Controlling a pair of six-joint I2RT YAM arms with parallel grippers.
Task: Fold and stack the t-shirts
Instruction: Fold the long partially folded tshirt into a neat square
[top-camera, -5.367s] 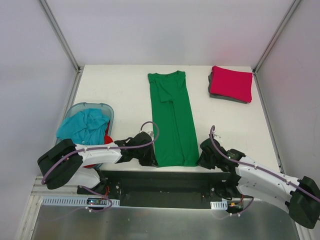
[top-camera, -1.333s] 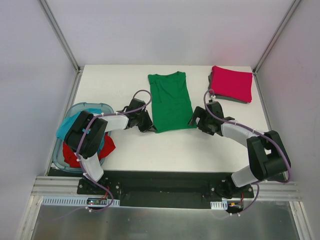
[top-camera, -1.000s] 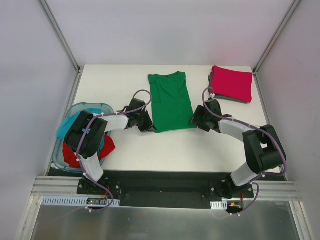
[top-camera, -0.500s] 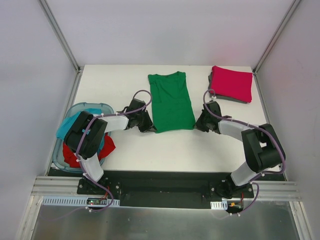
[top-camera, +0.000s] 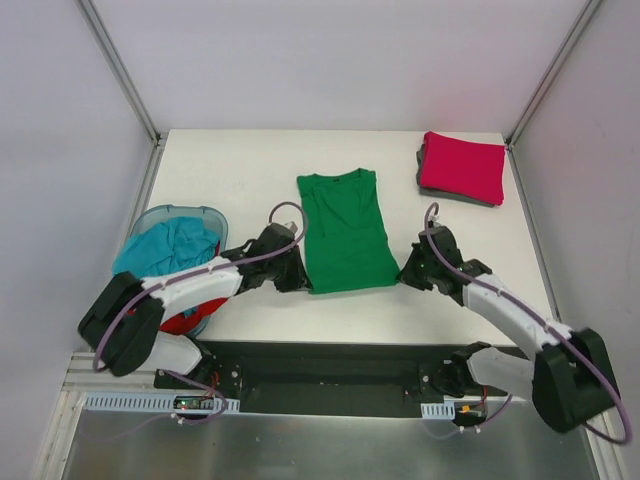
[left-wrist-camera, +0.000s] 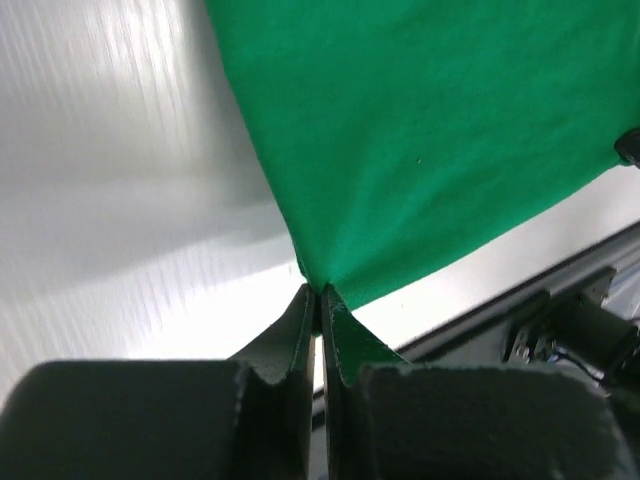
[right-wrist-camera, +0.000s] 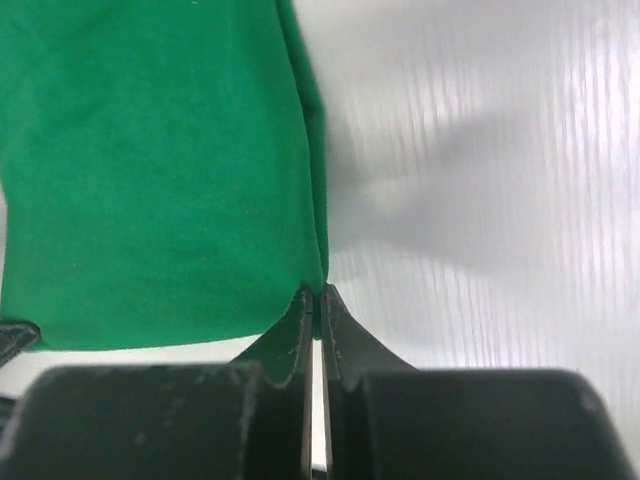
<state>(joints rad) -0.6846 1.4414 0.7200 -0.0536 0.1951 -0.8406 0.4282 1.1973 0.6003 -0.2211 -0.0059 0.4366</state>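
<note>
Right claw (right-wrist-camera: 318, 292), newly clamped, and left claw (left-wrist-camera: 318, 295) each pinch a near corner of the green shirt (top-camera: 345, 235), now dragged nearer on the surface (top-camera: 230, 170), likely for another fold.

White-shelled left arm (top-camera: 185, 287) and right arm (top-camera: 512, 312), black joints, looping purple cables (top-camera: 284, 206), dark tapered pincer fingers (left-wrist-camera: 290, 335)

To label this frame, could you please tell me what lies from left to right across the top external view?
tub → left gripper → green shirt → right gripper → pink shirt
</note>
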